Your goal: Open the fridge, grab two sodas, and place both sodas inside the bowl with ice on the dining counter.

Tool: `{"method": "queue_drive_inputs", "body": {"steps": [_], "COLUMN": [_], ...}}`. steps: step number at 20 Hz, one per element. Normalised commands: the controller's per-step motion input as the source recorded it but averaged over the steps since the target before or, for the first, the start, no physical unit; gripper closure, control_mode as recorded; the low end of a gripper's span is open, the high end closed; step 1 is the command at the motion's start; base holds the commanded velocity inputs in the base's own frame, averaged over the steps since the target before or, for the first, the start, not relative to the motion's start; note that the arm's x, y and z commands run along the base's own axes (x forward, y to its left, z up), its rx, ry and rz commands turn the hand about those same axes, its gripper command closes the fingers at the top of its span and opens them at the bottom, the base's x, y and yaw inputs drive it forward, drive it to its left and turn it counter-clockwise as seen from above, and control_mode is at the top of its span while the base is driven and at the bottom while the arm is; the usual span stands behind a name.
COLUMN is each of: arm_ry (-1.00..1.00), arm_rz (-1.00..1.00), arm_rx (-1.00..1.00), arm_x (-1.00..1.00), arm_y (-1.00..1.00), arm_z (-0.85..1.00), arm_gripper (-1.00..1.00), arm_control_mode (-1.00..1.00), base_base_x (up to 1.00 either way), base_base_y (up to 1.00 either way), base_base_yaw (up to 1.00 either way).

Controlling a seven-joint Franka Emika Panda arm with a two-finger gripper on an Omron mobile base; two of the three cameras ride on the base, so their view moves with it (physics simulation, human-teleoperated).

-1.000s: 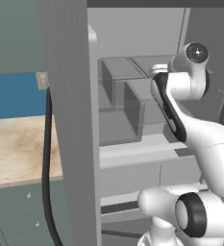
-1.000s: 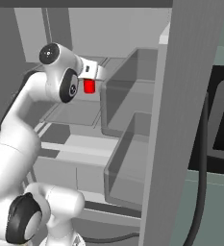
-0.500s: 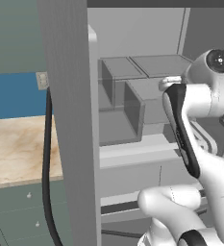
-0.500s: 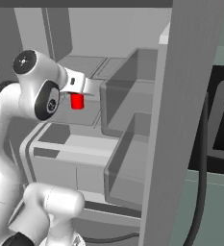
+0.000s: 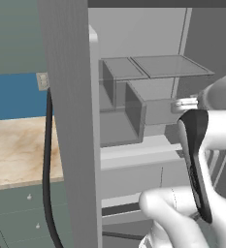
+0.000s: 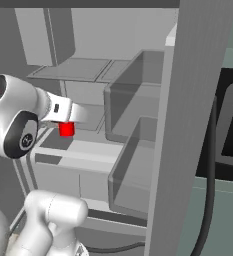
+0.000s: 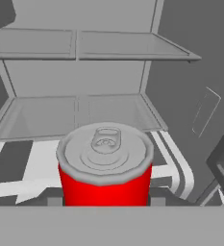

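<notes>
Pinching the red soda can (image 7: pixel 104 175), the gripper (image 6: pixel 67 125) hangs in front of the open fridge's shelves.

The arm with the red can (image 6: pixel 66 129) has drawn back toward the near side. In the right base view the can now sits lower and further left than a second ago, in front of the pale shelf edge rather than up beside the door bins. The gripper (image 6: pixel 67 125) has travelled with it, jaws unchanged on the can. In the left base view the wrist has swung right and lower.
</notes>
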Motion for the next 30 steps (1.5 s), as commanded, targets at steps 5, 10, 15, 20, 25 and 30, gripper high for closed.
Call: {"method": "queue_drive_inputs", "body": {"steps": [5,10,15,20,25,30], "arm_ry": [0.0,0.0,0.0,0.0,0.0,0.0], "arm_rz": [0.02,0.02,0.0,0.0,0.0,0.0], "arm_rx": [-0.08,0.0,0.0,0.0,0.0,0.0], "arm_x": [-0.46,-0.44,0.0,0.0,0.0,0.0], "arm_y": [0.0,0.0,0.0,0.0,0.0,0.0], "arm_z": [-0.47,-0.39,0.0,0.0,0.0,0.0], "arm_gripper": [1.0,1.0,1.0,1.0,1.0,1.0], "arm_control_mode": [-1.0,-1.0,1.0,1.0,1.0,1.0], "base_base_x": [0.0,0.0,-0.83,-0.84,-0.63,-0.51], "base_base_y": [0.0,0.0,0.23,0.65,0.74,0.74], "base_base_yaw": [0.0,0.0,0.11,0.3,0.38,0.41]}}
